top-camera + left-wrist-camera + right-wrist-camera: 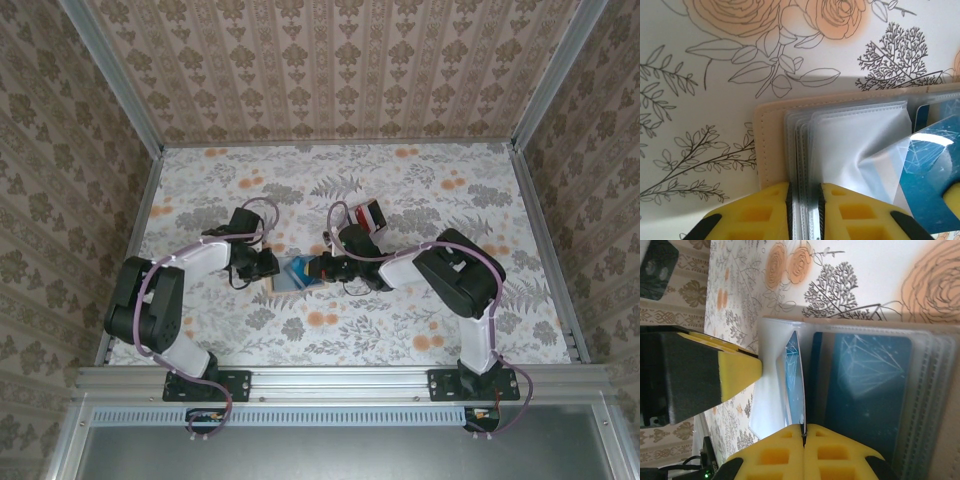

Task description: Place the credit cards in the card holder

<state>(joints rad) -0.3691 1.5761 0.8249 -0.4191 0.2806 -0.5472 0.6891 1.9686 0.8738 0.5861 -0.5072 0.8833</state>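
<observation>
The card holder (pixel 293 276) lies open on the floral table, tan cover (pixel 771 145) underneath and clear sleeves (pixel 860 135) fanned up. My left gripper (pixel 805 210) is closing on the near edge of several sleeves. From the right, my right gripper (pixel 803 432) is shut on a blue credit card (pixel 796 380) that stands on edge at a sleeve opening. A second blue card (pixel 867 375) sits inside a sleeve. In the top view the left gripper (pixel 268 265) and right gripper (pixel 322 268) face each other across the holder. The remaining red and white credit cards (pixel 370 215) lie behind the right arm.
The table (pixel 450 200) is walled by patterned panels at the back and sides, with metal posts at the corners. A metal rail (pixel 340 378) runs along the near edge by the arm bases. The left gripper's yellow finger (pixel 737 372) is close beside the held card.
</observation>
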